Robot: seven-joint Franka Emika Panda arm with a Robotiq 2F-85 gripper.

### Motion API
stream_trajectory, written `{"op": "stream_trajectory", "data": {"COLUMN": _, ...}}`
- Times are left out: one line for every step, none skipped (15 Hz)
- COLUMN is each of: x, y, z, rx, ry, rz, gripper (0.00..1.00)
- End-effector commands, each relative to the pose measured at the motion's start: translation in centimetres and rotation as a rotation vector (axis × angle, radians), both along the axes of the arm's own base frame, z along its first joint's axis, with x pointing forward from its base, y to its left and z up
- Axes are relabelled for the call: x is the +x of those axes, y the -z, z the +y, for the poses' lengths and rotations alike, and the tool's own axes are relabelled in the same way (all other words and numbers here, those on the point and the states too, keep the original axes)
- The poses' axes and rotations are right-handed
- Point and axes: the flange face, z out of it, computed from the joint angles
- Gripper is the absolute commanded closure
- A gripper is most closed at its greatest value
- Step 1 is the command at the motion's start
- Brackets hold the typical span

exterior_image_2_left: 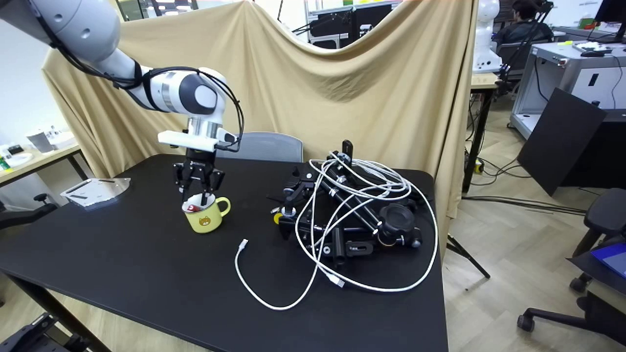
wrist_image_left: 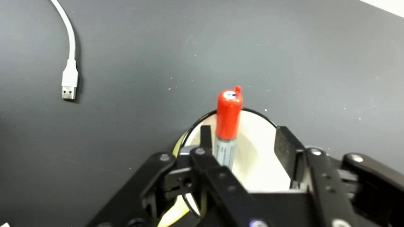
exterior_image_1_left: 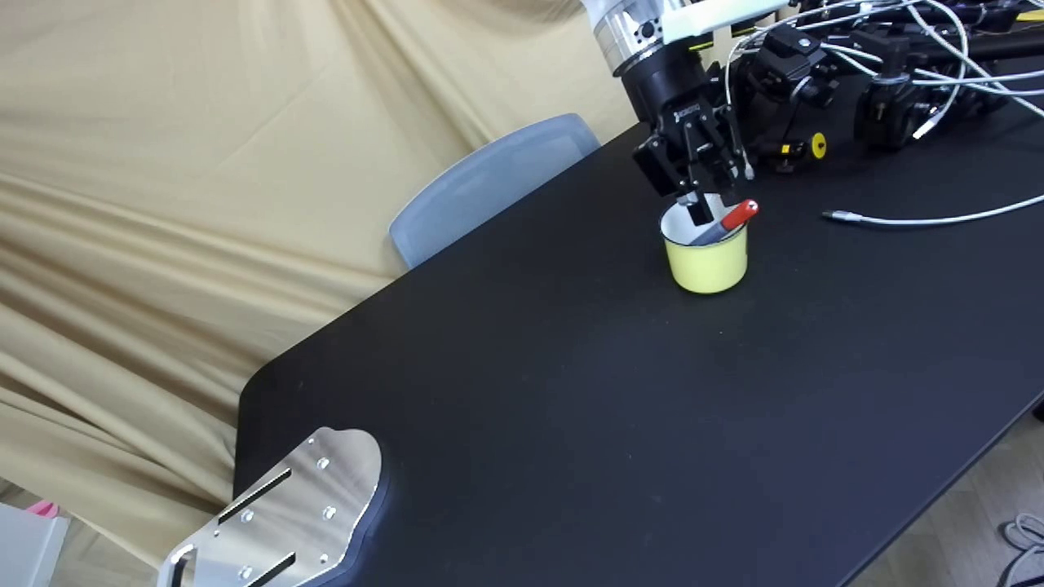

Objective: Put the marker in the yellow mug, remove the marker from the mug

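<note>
The yellow mug (exterior_image_1_left: 708,267) stands upright on the black table; it also shows in an exterior view (exterior_image_2_left: 205,221) with its handle, and in the wrist view (wrist_image_left: 258,135) with its whitish inside. The marker (exterior_image_1_left: 740,215) leans inside the mug, its red end sticking out over the rim. In the wrist view the marker (wrist_image_left: 228,118) shows its red cap and pale printed body; its lower end is hidden. My gripper (wrist_image_left: 244,134) is open over the mug's mouth. The marker is between the fingers, nearer the left finger in the wrist view, with a wide gap to the right finger.
A white cable end (wrist_image_left: 69,78) lies on the table near the mug. Black stand gear with tangled white cables (exterior_image_2_left: 352,210) lies beside it. A metal plate (exterior_image_1_left: 285,514) is at the table's far end. A grey chair (exterior_image_1_left: 497,183) stands behind the table edge.
</note>
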Motion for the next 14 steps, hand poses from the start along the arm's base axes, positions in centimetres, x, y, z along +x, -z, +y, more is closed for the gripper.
{"op": "stream_trajectory", "data": {"x": 0.7, "y": -1.2, "z": 0.1, "rx": 0.004, "ry": -0.021, "rz": -0.065, "gripper": 0.14}}
{"op": "stream_trajectory", "data": {"x": 0.7, "y": -1.7, "z": 0.4, "rx": -0.001, "ry": -0.033, "rz": -0.100, "gripper": 0.06}}
{"op": "stream_trajectory", "data": {"x": 0.5, "y": -2.4, "z": 0.7, "rx": -0.012, "ry": -0.046, "rz": -0.144, "gripper": 0.02}}
{"op": "stream_trajectory", "data": {"x": 0.4, "y": -3.0, "z": 1.0, "rx": -0.020, "ry": -0.060, "rz": -0.187, "gripper": 0.00}}
{"op": "stream_trajectory", "data": {"x": -0.1, "y": -3.9, "z": 1.5, "rx": -0.030, "ry": -0.079, "rz": -0.240, "gripper": 0.00}}
{"op": "stream_trajectory", "data": {"x": -0.5, "y": -4.5, "z": 2.0, "rx": -0.038, "ry": -0.095, "rz": -0.283, "gripper": 0.00}}
{"op": "stream_trajectory", "data": {"x": -1.4, "y": -5.2, "z": 2.5, "rx": -0.043, "ry": -0.114, "rz": -0.329, "gripper": 0.00}}
{"op": "stream_trajectory", "data": {"x": -2.2, "y": -5.8, "z": 2.9, "rx": -0.048, "ry": -0.130, "rz": -0.369, "gripper": 0.00}}
{"op": "stream_trajectory", "data": {"x": -3.5, "y": -6.3, "z": 3.3, "rx": -0.050, "ry": -0.144, "rz": -0.407, "gripper": 0.00}}
{"op": "stream_trajectory", "data": {"x": -4.4, "y": -6.7, "z": 3.6, "rx": -0.054, "ry": -0.153, "rz": -0.442, "gripper": 0.00}}
{"op": "stream_trajectory", "data": {"x": -5.5, "y": -7.2, "z": 3.8, "rx": -0.058, "ry": -0.156, "rz": -0.480, "gripper": 0.00}}
{"op": "stream_trajectory", "data": {"x": -6.6, "y": -7.6, "z": 3.8, "rx": -0.062, "ry": -0.155, "rz": -0.515, "gripper": 0.00}}
{"op": "stream_trajectory", "data": {"x": -7.8, "y": -7.9, "z": 3.7, "rx": -0.074, "ry": -0.155, "rz": -0.552, "gripper": 0.00}}
{"op": "stream_trajectory", "data": {"x": -8.9, "y": -8.1, "z": 3.4, "rx": -0.077, "ry": -0.144, "rz": -0.589, "gripper": 0.00}}
